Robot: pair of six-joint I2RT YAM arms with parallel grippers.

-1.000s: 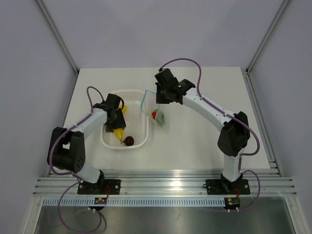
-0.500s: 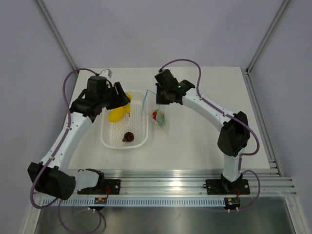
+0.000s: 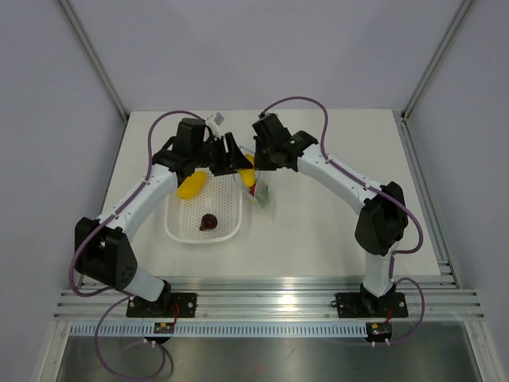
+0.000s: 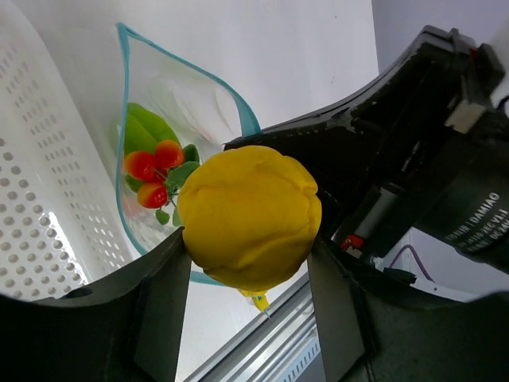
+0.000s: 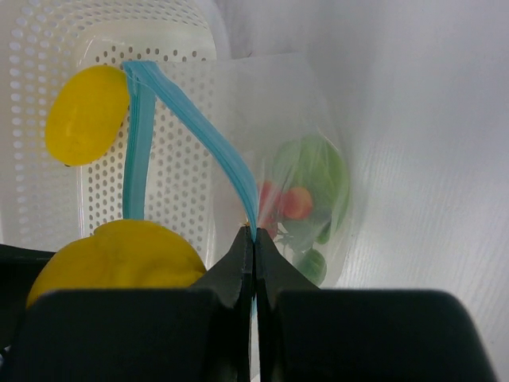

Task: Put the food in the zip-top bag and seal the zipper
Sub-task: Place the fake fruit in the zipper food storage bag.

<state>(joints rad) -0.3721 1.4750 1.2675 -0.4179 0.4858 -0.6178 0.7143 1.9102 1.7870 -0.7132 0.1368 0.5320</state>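
While the desk carries the white perforated basket left of centre, both arms meet over the basket's far right corner. The right jaws hold up the zip-top bag just beside the basket's right rim. They are pressed together on its zipper, and the mouth is spread in a loop. The left jaws are clamped on a yellow fruit, which hangs at that mouth, close to the right arm's wrist. In the left wrist view the fruit hides the near part of the opening. Within the basket rest the second yellow fruit, toward the far left, and the dark red fruit, nearer and apart from it. Inside the bag lie the green leaf-shaped piece and, against it, the cluster of red berries. Whether the bag's bottom touches the desk cannot be told.
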